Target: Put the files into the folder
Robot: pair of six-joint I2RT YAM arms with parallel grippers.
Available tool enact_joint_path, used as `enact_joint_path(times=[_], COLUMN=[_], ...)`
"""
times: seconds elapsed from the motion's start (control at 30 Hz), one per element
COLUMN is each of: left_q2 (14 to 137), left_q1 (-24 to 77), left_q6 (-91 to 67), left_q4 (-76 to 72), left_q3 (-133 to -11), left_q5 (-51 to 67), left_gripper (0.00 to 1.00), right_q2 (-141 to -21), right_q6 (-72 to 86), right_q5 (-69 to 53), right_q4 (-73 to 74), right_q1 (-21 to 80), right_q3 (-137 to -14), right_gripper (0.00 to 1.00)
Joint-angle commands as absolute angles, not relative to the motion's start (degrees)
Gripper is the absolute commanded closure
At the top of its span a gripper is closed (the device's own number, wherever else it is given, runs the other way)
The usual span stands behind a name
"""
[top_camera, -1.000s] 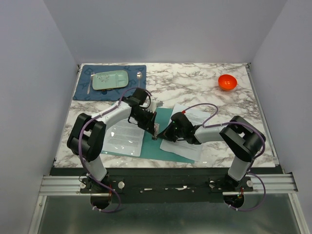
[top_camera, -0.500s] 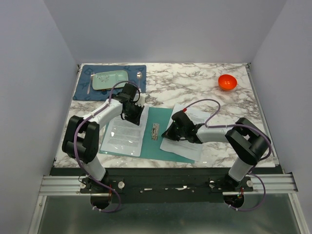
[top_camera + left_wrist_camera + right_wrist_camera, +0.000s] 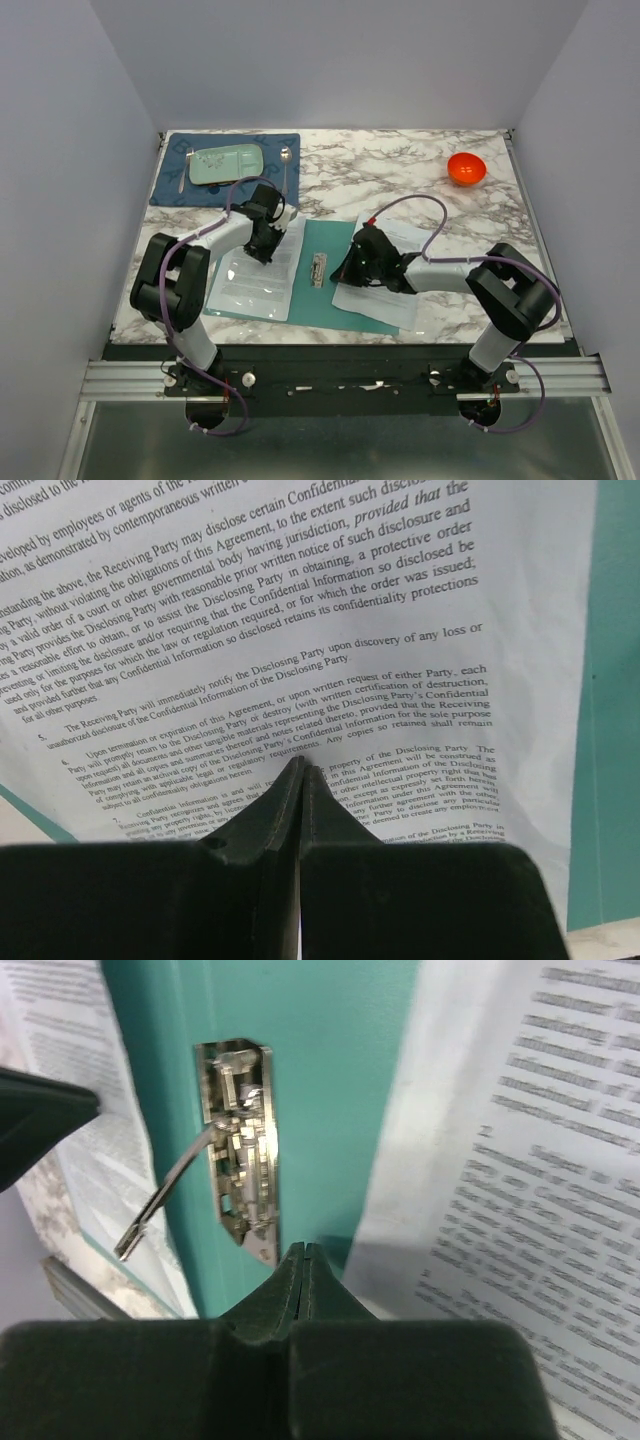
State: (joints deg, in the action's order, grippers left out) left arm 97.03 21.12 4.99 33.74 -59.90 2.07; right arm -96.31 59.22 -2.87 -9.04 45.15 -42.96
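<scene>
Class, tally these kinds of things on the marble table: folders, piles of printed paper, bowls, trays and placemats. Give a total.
Teal folder: 1
Printed paper piles: 2
Orange bowl: 1
Green tray: 1
Blue placemat: 1
Total: 6

left hand (image 3: 302,772): fingers pressed together | right hand (image 3: 304,1252): fingers pressed together

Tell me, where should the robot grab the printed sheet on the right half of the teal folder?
Probably at its left edge, facing the metal clip. The printed sheet lies flat and thin, so its middle offers nothing to pinch; that edge casts a shadow on the teal folder, so it seems slightly lifted. The right gripper, shut, could open and slide in low from the clip side.
</scene>
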Motion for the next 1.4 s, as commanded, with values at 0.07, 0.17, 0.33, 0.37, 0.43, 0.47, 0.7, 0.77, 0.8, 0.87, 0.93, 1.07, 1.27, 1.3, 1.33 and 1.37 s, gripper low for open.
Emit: enact_joint_path(times=[0.07,0.17,0.33,0.37,0.43,0.47,0.7,0.77,0.8,0.87,0.93,1.07,1.27,1.3,1.33,1.37], left_q2=[98.5,98.5,97.6,97.3,97.0,96.9,96.0,95.7,95.7,95.8,95.7,94.7,92.7,92.4,92.1,91.8], left_q1=[21.9,22.5,23.1,23.1,23.2,23.3,23.6,23.7,23.7,24.1,24.3,24.5,24.5,24.5,24.5,24.5], left_q6=[5.5,5.6,5.9,6.1,6.1,6.1,6.9,7.0,7.2,7.4,7.6,8.3,9.6,9.6,9.6,9.7], left_q4=[33.1,33.4,34.3,35.0,35.7,36.2,37.3,37.7,37.9,38.3,38.7,40.1,41.4,41.6,41.8,42.4], left_q3=[-57.8,-56.9,-56.6,-56.8,-57.3,-57.3,-57.2,-57.1,-57.2,-57.0,-57.1,-57.0,-56.6,-56.7,-57.0,-57.0], left_q5=[-2.3,-2.7,-3.3,-3.3,-3.3,-3.2,-3.6,-4.0,-4.0,-4.5,-4.6,-4.6,-5.1,-5.1,-5.3,-5.3], left_gripper=[0.92,0.92,0.94,0.94,0.94,0.94,0.96,0.96,0.96,0.96,0.96,0.99,0.99,1.0,1.0,1.0], right_q2=[-96.3,-98.0,-100.7,-101.1,-102.2,-102.5,-104.6,-105.4,-105.7,-106.4,-107.4,-107.0,-105.9,-106.1,-106.3,-106.9], right_q6=[55.6,56.2,57.8,58.1,58.5,58.5,60.7,61.5,62.7,63.5,64.9,65.9,64.8,64.5,63.7,63.3], right_q5=[-9.3,-10.0,-11.0,-11.1,-11.4,-11.5,-11.3,-11.1,-10.8,-10.7,-10.3,-7.3,-6.2,-6.4,-6.7,-6.9], right_q4=[-15.8,-16.2,-17.7,-17.7,-17.9,-17.8,-20.1,-21.4,-22.5,-24.1,-25.4,-25.9,-23.2,-22.6,-22.2,-21.7], right_q1=[46.9,47.9,49.0,49.2,49.6,49.7,49.8,49.7,49.7,49.8,49.7,49.6,46.8,46.1,45.7,45.4], right_q3=[-46.8,-47.5,-47.9,-48.0,-48.2,-48.3,-49.1,-49.6,-49.7,-50.4,-51.0,-51.2,-52.4,-52.7,-53.6,-54.0], right_gripper=[1.0,0.99,1.0,0.99,1.0,1.0,1.0,1.0,0.99,1.0,1.0,0.99,1.0,1.0,1.0,0.99])
